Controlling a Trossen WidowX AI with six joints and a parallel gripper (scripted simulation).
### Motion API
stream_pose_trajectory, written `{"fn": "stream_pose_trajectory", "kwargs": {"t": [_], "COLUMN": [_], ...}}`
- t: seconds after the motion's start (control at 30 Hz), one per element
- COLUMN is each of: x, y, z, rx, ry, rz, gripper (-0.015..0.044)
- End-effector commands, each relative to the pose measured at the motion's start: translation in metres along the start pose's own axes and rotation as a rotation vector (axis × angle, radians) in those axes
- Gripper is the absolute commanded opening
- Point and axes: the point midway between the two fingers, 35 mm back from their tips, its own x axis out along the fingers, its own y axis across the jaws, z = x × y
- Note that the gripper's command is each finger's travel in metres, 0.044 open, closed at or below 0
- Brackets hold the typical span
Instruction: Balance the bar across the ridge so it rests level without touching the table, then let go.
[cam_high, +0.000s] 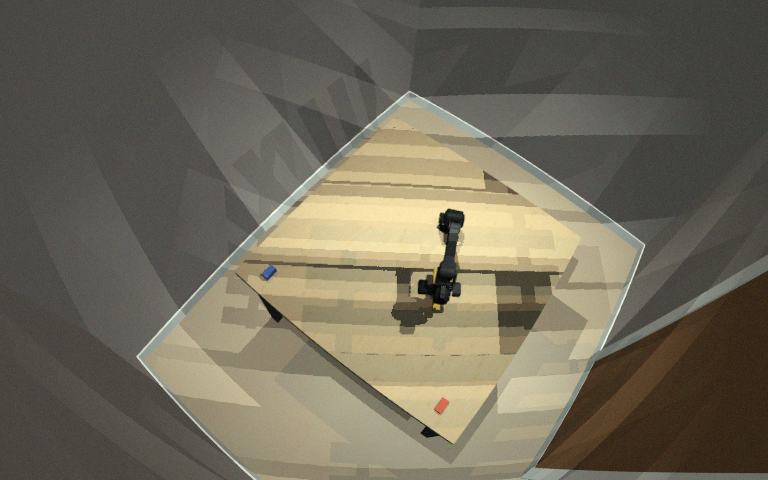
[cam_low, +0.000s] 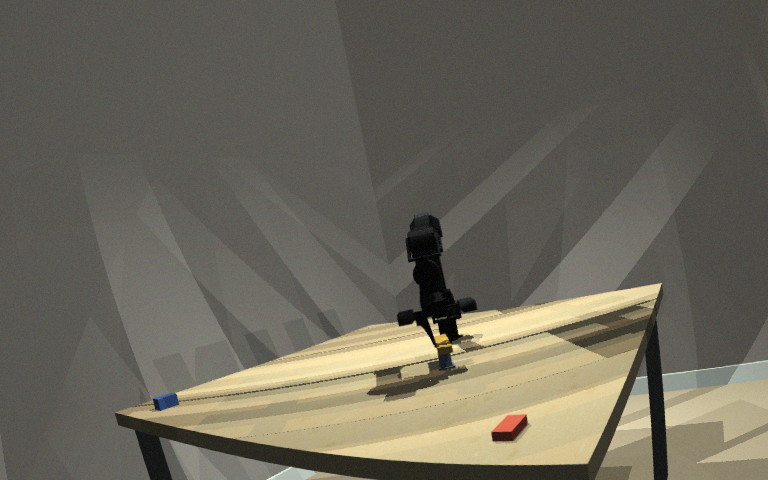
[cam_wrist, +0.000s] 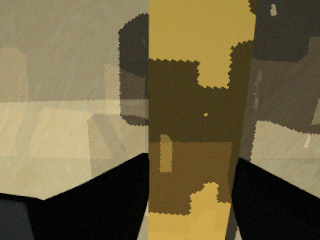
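Top view: Where the black arm reaches down near the middle of the surface (cam_high: 362, 339), the hand (cam_high: 437, 300) is clenched on the yellow bar (cam_high: 436, 306), of which only a small yellow tip shows past the dark body; its long axis cannot be told from above.
Top view, other things: a blue block (cam_high: 268, 272) lies near one corner of the surface and a red block (cam_high: 441, 405) near the opposite corner, both well apart from the hand.

Exterior view, bar: the hand (cam_low: 441, 338) grips the bar (cam_low: 442, 343) just above a small blue ridge (cam_low: 445, 360) that stands on the surface (cam_low: 566, 362); the bar looks foreshortened, its long axis running roughly toward the camera, and whether it touches the ridge cannot be told.
Exterior view, surroundings: the blue block (cam_low: 165, 400) sits at the far left edge and the red block (cam_low: 509, 426) toward the near right edge; neither lies between the hand and the ridge.

Wrist view: the bar (cam_wrist: 196, 127) runs top to bottom through the middle of the picture, between the two dark fingers, which press on its sides low in the picture.
Wrist view, background: patches of the pale surface (cam_wrist: 54, 140) show to either side of the bar.
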Motion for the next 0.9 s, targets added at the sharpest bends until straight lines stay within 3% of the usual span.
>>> {"fn": "stream_pose_trajectory", "kwargs": {"t": [0.0, 0.87], "x": [0.0004, 0.0026], "y": [-0.0004, -0.0004], "z": [0.0002, 0.0001], "rx": [0.0, 0.0], "ry": [-0.002, -0.002], "rz": [-0.002, -0.002], "gripper": [0.0, 0.0]}}
